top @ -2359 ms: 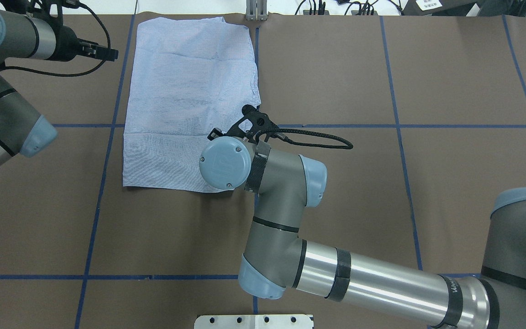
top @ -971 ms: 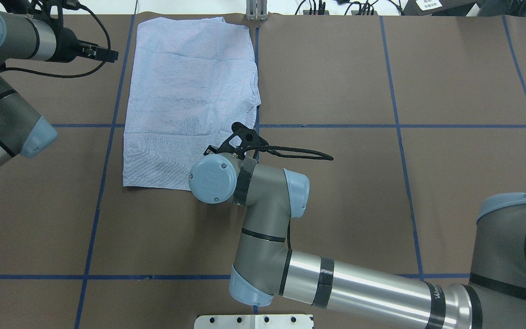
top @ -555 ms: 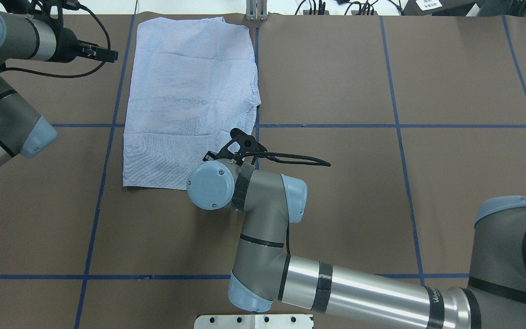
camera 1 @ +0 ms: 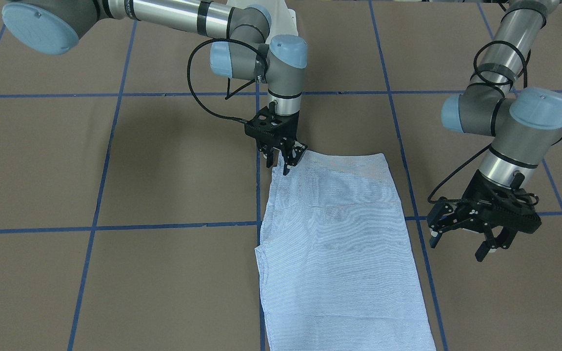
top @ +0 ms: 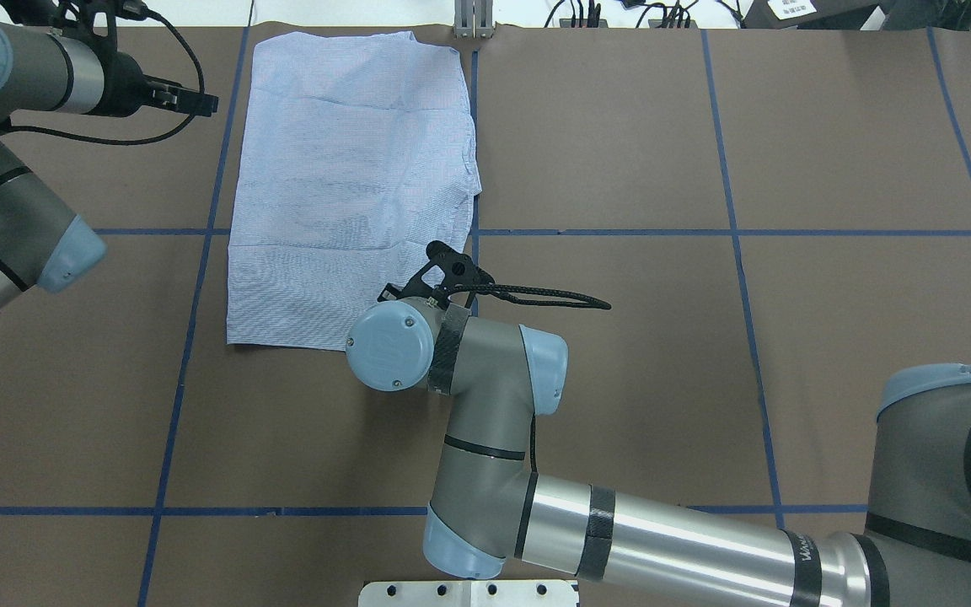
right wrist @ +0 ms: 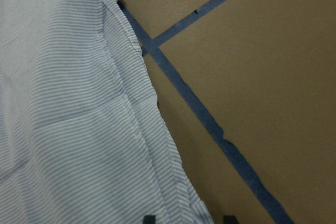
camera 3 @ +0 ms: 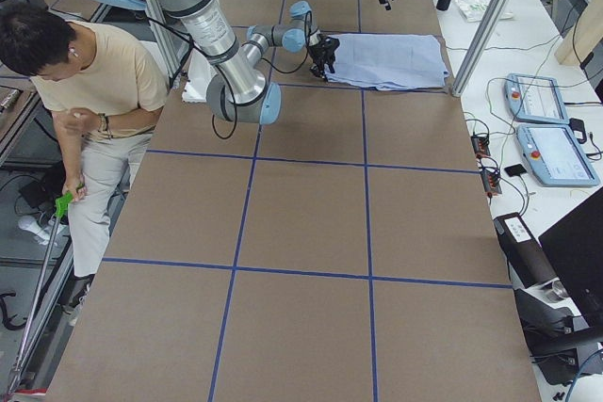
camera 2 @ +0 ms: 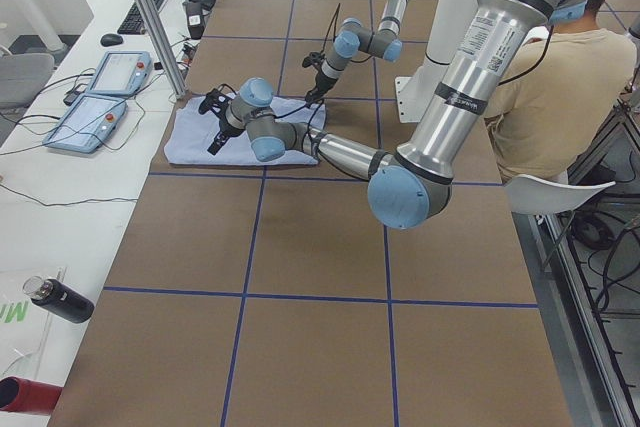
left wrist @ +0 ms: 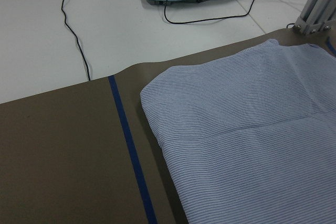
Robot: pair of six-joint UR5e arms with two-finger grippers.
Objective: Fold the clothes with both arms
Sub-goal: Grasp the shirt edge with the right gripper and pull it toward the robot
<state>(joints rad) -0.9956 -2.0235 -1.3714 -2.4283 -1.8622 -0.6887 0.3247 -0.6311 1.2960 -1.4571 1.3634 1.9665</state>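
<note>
Black right pincer (camera 1: pixel 291 158) sits low at the striped shirt's (camera 1: pixel 339 243) corner nearest the robot, its jaws parted astride the hem, nothing gripped yet. To do this well, it should probably close on every layer before lifting. The left pincer (camera 1: pixel 456 246) hangs open and empty just beside the shirt's long edge. The shirt lies flat, a long rectangle, on the brown counter (camera 1: pixel 164 170).

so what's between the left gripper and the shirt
Only a bare strip of brown table cover crossed by one blue tape line; the left gripper hangs clear of the shirt. The front-facing and overhead views both show it.
</note>
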